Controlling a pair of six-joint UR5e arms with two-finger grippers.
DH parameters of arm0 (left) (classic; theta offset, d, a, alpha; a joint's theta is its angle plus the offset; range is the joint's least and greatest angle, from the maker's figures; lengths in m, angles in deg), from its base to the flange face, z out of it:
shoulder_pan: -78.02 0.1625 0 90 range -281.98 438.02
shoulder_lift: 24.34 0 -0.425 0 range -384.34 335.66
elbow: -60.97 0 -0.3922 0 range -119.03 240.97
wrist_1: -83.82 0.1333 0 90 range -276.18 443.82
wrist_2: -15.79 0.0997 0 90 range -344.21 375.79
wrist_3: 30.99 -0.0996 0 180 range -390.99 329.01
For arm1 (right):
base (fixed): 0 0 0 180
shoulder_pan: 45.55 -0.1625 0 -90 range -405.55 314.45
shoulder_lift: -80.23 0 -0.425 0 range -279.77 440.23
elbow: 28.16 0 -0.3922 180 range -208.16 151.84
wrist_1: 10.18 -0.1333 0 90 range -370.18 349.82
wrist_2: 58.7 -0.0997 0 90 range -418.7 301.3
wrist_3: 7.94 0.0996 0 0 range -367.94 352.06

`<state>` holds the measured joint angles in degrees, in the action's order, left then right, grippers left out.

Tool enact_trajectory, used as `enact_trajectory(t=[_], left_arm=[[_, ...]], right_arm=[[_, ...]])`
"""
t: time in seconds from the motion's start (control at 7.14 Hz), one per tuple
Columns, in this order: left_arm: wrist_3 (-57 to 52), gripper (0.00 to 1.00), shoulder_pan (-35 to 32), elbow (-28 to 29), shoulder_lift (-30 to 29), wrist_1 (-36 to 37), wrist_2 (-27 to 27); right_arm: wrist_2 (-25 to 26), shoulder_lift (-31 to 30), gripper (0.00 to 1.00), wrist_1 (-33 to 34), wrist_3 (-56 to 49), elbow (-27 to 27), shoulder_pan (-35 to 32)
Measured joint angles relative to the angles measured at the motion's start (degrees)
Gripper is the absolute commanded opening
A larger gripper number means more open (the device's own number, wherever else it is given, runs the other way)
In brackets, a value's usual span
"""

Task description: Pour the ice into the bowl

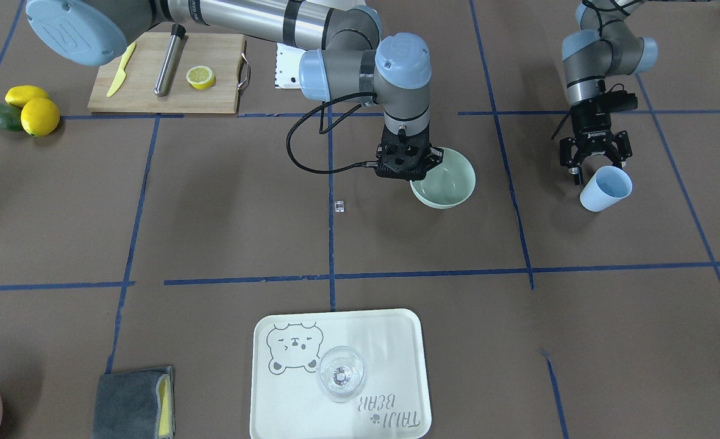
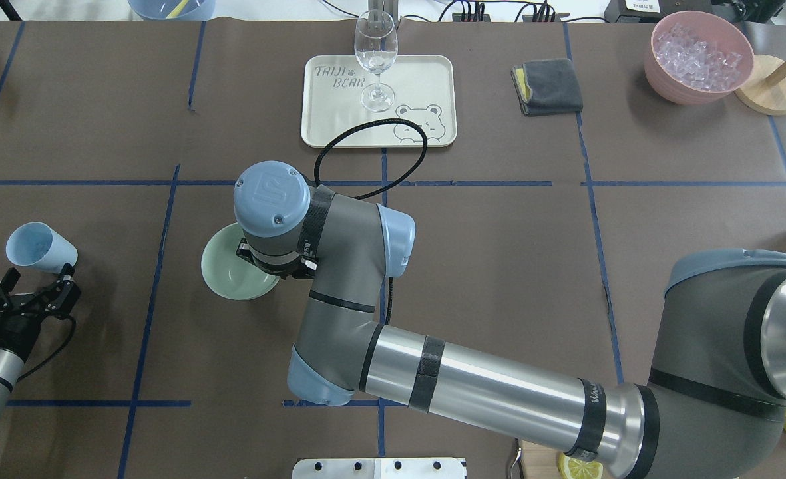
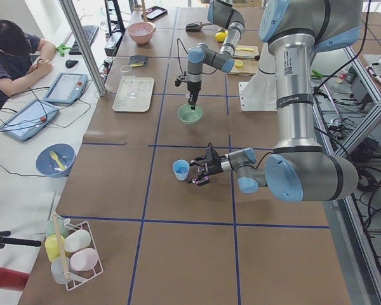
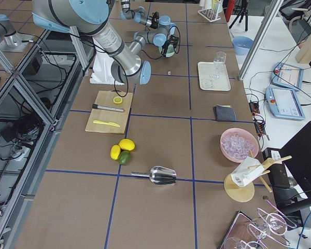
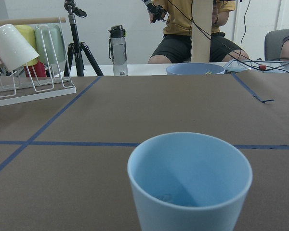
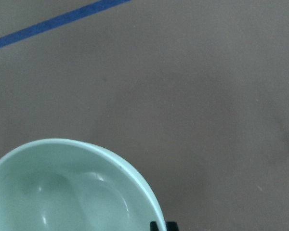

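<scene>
I've got right gripper (image 1: 419,175) seemingly pinching the bowl (image 1: 455,184) rim, probably moving it; left gripper (image 1: 596,166) spread just behind the cup (image 1: 605,189).

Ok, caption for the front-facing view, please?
Right claw grips the bowl rim, left claw open by the cup, one ice cube loose on the table.

On my front feed, a wooden cutting board (image 1: 164,73) carries a yellow knife (image 1: 121,70), a steel rod (image 1: 169,61) and a lemon half (image 1: 200,77), each apart from the others. Two lemons (image 1: 39,116) and a dark green fruit (image 1: 5,117) huddle together off its end. A stemmed glass (image 1: 341,373) stands upright on the bear-printed tray (image 1: 396,341), with a folded grey cloth (image 1: 131,402) nearby. My right-side view shows a metal scoop (image 4: 160,175) lying on the table.
</scene>
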<state>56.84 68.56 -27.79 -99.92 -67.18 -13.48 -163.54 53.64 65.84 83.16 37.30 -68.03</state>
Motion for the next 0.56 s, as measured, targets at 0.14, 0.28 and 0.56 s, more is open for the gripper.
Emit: enact_trajectory(t=[0.14,0.28,0.56], left_arm=[[-0.02,1.00,-0.02,0.27,-0.24,0.00,0.00],[-0.03,1.00,-0.12,0.40,-0.31,0.02,0.00],[-0.01,1.00,-1.43,1.15,-1.01,0.20,0.00]], right_arm=[[1.08,-0.02,0.24,-0.07,-0.03,-0.57,-0.01],[1.76,-0.02,0.76,-0.22,-0.04,-0.91,-0.03],[2.60,0.04,1.00,-1.44,-0.01,-1.35,-0.03]])
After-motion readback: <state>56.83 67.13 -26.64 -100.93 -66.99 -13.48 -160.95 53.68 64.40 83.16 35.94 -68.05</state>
